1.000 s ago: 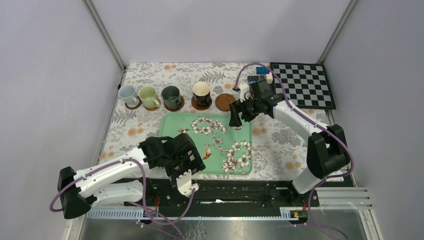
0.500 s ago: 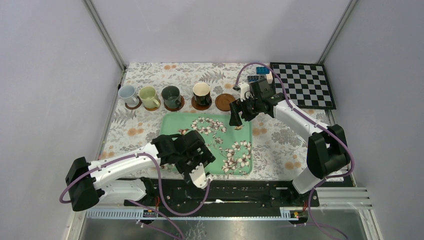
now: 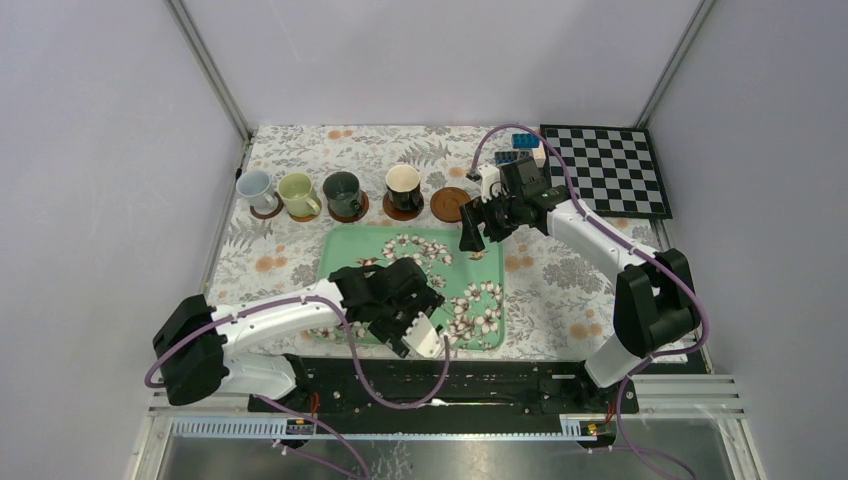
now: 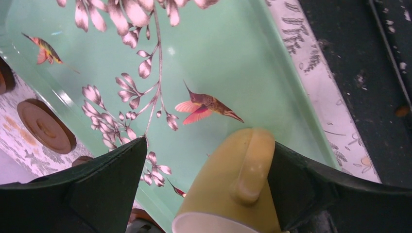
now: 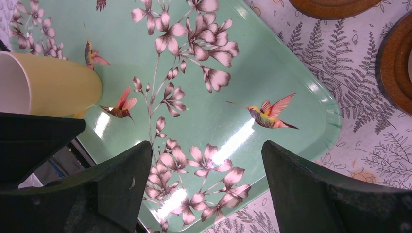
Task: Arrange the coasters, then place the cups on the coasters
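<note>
A yellow cup (image 4: 243,184) stands upright on the green floral tray (image 3: 480,270). My left gripper (image 4: 209,143) is open around it: the right finger touches the handle and the left finger stands apart. The same cup (image 5: 51,85) shows at the left of the right wrist view. From above, my left gripper (image 3: 425,310) hides it. My right gripper (image 3: 478,235) hangs open and empty over the tray's far right corner. Behind the tray, a pale blue cup (image 3: 255,187), an olive cup (image 3: 297,193), a dark green cup (image 3: 342,192) and a cream-lined cup (image 3: 403,185) sit on coasters. One coaster (image 3: 452,203) is bare.
A chessboard (image 3: 605,170) lies at the back right, with a small blue and white object (image 3: 520,145) beside it. The flowered cloth (image 3: 560,290) covers the table, and the black base rail (image 3: 480,385) runs along the near edge.
My left arm has swung right across the near part of the tray, bringing its open gripper around the yellow cup. The right arm has not moved.
</note>
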You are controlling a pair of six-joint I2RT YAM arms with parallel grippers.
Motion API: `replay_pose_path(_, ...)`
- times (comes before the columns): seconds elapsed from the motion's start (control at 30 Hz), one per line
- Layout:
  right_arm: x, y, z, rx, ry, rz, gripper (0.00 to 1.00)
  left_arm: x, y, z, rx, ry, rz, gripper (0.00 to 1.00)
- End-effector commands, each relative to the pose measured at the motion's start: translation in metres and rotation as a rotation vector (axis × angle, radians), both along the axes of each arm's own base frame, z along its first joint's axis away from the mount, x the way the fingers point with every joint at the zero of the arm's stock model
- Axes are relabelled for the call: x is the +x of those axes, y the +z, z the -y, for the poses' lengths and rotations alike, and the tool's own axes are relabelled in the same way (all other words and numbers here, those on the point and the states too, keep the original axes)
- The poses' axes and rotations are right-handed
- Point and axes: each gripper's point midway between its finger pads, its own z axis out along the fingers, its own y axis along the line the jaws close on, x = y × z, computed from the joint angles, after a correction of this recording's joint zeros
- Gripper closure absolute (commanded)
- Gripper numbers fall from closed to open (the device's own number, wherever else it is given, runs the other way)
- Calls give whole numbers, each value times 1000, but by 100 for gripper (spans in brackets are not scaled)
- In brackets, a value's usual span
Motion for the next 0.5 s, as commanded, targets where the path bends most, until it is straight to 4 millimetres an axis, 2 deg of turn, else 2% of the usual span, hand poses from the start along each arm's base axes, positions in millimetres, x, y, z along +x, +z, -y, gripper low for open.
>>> replay_pose_path(0.0,9,20,3,10,-14,70,10,23,18,19,-81,111,49,1)
replay_pose_path(0.13,10,20,4,10,-17,69,10,21,24,26,-111,149,-4,1)
replay_pose_path(0.37,11,21,6,9,-10,82,10,-17,49,34,-162,95,-260,1)
replay_pose_path(0.47,7,21,5,17,1,78,11,-22,60,33,-179,105,-320,1)
